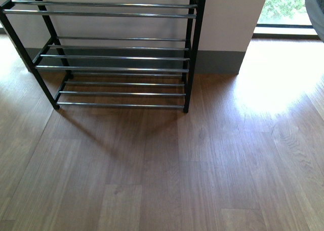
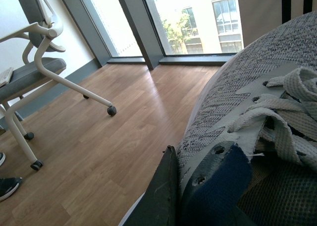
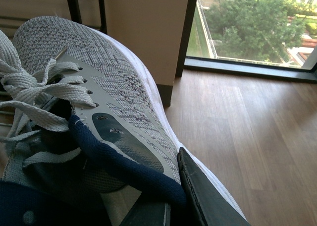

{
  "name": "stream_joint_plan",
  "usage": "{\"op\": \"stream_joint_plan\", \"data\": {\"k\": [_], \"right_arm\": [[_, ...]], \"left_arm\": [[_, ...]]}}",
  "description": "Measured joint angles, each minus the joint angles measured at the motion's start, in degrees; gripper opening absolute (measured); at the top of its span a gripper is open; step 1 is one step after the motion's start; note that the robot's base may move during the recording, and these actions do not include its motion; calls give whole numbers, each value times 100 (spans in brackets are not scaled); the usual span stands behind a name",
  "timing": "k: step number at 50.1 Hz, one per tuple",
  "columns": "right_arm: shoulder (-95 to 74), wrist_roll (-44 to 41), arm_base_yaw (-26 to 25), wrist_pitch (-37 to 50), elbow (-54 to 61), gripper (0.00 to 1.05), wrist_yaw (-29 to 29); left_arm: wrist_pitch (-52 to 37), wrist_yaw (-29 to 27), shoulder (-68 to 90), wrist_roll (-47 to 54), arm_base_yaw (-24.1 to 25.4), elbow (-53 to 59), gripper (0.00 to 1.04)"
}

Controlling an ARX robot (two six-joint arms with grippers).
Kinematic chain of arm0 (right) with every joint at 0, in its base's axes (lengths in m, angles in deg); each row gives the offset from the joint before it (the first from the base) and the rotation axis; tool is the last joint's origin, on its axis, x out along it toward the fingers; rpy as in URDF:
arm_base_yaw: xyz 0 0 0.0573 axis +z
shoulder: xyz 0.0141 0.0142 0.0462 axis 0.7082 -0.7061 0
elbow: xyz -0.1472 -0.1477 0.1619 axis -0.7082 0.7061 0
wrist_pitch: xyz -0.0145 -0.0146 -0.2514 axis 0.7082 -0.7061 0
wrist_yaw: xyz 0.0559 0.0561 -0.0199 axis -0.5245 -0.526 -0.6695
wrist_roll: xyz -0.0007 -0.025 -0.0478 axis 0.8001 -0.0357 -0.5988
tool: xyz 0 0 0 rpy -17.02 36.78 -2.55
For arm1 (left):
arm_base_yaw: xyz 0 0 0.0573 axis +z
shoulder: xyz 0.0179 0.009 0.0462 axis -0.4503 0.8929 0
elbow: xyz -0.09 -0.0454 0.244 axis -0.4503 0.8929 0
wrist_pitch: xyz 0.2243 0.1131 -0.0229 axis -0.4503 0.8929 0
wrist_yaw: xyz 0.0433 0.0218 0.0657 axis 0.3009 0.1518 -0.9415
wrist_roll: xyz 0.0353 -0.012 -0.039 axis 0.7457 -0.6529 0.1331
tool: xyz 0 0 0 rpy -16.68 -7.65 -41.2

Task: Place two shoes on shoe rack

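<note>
1. Two grippers, and each one has a shoe. The left gripper (image 2: 173, 186) has one dark finger (image 2: 163, 201) flat against the outside of the collar of the first grey knit sneaker (image 2: 237, 87), which has a white sole, grey laces and navy lining. The other finger is hidden, but the jaws look clamped on that collar.
2. Same deal on the other side. The right gripper (image 3: 178, 201) is pinching the navy collar of the second grey knit sneaker (image 3: 99, 72), with a dark finger (image 3: 203, 196) against its outer side.
3. That second sneaker's toe points toward the low black-framed shoe rack with chrome rods (image 3: 74, 5), whose uprights show just past the toe. Black bars also show past the toe of the first one. So both shoes are in the grippers, short of the rack.
4. From the front camera, brown wood-plank floor (image 1: 167, 170) runs up to the rack's feet, and the rack throws a shadow on the boards in front of it.
5. Just beside the rack's right side frame is a white wall pillar with a grey skirting strip (image 1: 228, 18).
6. Past the pillar, further from the rack, there's a floor-level window (image 1: 286, 5) with greenery outside and a bright sun patch on the floor below it.
7. Well apart from the rack, the left wrist camera catches a white-framed office chair with a grey seat (image 2: 44, 67) on castors, in front of tall dark-framed glazing.
</note>
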Motion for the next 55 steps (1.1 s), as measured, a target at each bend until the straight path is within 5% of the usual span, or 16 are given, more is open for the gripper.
{"op": "stream_joint_plan", "data": {"k": [55], "right_arm": [[-11,2,0,0,7,1,20]], "left_arm": [[0,20,0,7,0,11,2]]}}
